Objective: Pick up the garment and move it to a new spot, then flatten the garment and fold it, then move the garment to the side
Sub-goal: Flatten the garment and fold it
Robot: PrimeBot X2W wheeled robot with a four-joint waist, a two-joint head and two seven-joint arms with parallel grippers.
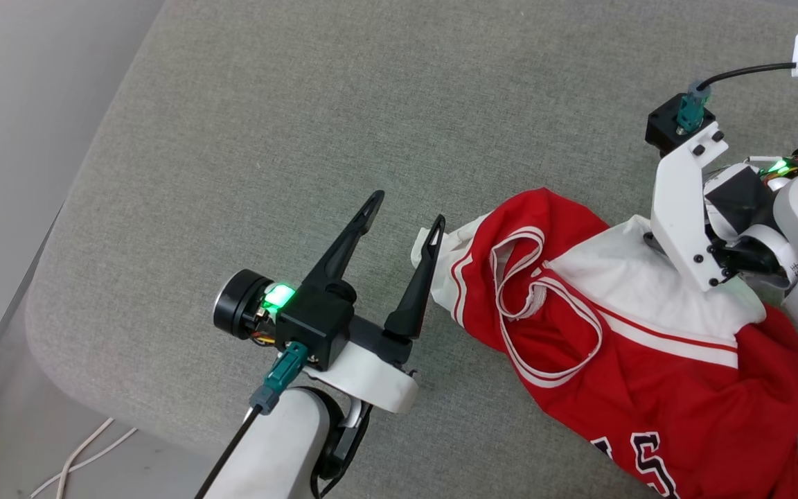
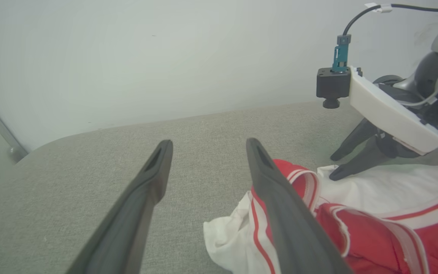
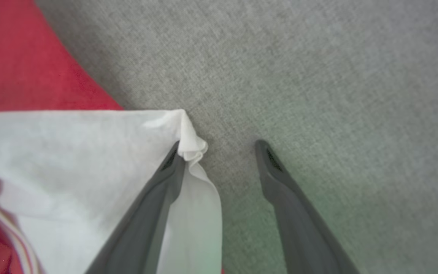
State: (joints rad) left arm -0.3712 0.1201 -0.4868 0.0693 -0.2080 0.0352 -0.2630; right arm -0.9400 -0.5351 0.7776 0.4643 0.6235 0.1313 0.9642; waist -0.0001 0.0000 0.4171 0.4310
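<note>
Garment (image 1: 648,367) lies crumpled at the right of the grey cushion (image 1: 302,104). Left end effector (image 1: 407,209) is spread wide beside its left edge. Right end effector (image 3: 219,145) is released too, one finger on the far white corner, likely lining up to pinch and flatten.

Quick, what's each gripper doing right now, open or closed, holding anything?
Left gripper: jaws open, empty, beside the garment.
Right gripper: jaws open, garment's white edge between them, not clamped.

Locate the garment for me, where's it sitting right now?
Head view, lower right: the garment lies crumpled on the grey cushion, its white sleeve edge beside the open left pincer and another white corner at the right pincer.
</note>
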